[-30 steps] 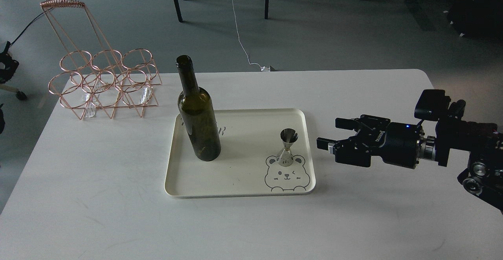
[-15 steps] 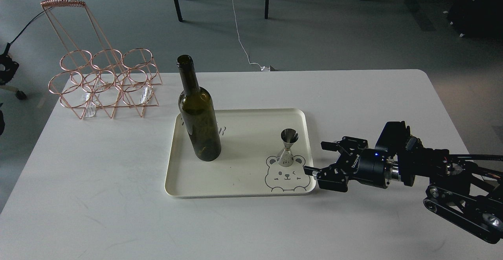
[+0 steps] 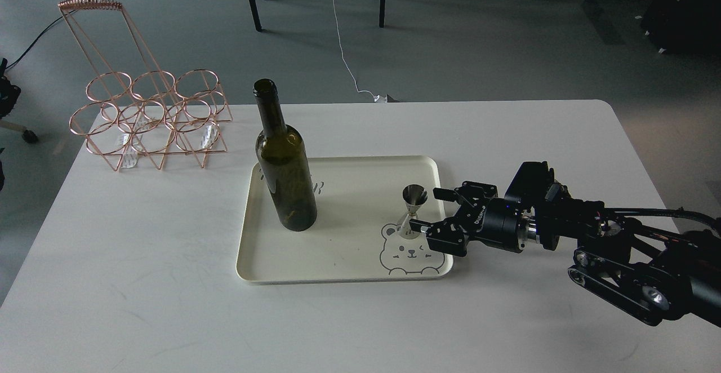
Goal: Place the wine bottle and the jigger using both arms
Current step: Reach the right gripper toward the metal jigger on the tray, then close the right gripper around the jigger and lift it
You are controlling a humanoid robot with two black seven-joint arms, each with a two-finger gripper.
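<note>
The dark olive-green wine bottle (image 3: 284,164) stands upright on the left part of a cream tray (image 3: 338,249). The small steel jigger (image 3: 413,211) stands upright on the tray's right part, at a printed bear's head. My right gripper (image 3: 429,211) reaches in low from the right. It is open, with its fingertips (image 3: 418,227) on either side of the jigger's right edge, one in front and one behind. Whether they touch the jigger I cannot tell. My left arm and gripper are out of view.
A rose-gold wire bottle rack (image 3: 149,116) stands at the table's back left corner. The white table (image 3: 141,283) ends in view at the back and right. Chair legs and cables lie on the floor beyond.
My right gripper has dropped from above the table's right side and moved left, from outside the tray's right rim to over it, closing in on the jigger. The bottle and jigger have not moved.
</note>
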